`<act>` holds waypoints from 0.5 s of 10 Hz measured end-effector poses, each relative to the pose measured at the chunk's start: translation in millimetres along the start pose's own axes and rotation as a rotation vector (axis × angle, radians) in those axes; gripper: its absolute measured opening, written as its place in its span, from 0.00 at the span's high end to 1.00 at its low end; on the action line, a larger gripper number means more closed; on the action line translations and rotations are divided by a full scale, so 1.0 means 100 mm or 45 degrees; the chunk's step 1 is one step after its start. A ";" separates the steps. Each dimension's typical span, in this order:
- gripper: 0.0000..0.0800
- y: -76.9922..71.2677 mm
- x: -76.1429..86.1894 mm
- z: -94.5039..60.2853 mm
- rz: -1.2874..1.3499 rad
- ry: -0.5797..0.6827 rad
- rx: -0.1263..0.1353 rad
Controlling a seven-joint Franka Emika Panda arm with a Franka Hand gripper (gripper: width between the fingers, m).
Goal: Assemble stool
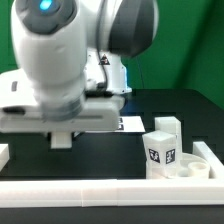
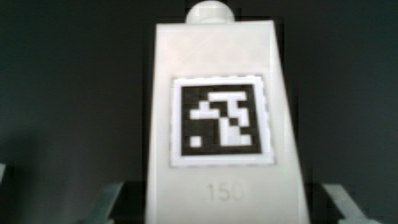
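Observation:
In the wrist view a white stool leg [image 2: 217, 110] lies lengthwise between my fingers [image 2: 111, 202], with a black-and-white tag on its face and a small peg at its far end. My gripper [image 2: 231, 205] is shut on that leg near its blunt end. In the exterior view the gripper [image 1: 62, 136] hangs low over the black table under the big white arm, and the held leg shows as a white block below the gripper. Two more tagged legs [image 1: 160, 150] stand upright at the exterior view's right. The round seat [image 1: 193, 170] lies under them.
A long white border rail [image 1: 110, 190] runs along the front of the table and another [image 1: 212, 155] along the exterior view's right side. The marker board [image 1: 128, 124] lies flat behind the arm. A short white piece [image 1: 3, 153] sits at the exterior view's left edge.

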State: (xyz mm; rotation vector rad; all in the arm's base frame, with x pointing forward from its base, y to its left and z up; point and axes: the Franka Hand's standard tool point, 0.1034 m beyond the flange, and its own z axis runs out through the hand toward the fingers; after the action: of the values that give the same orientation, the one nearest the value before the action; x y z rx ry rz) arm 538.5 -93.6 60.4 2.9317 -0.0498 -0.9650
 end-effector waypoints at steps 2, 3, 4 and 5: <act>0.58 -0.33 -0.03 -0.28 0.193 0.069 0.090; 0.58 -0.37 -0.03 -0.31 0.194 0.075 0.089; 0.58 -0.34 -0.03 -0.28 0.198 0.068 0.088; 0.58 -0.34 -0.03 -0.27 0.199 0.068 0.088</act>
State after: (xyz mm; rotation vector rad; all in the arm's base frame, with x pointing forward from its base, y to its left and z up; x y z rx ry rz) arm 552.9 -58.5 82.0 2.9596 -0.3116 -0.8793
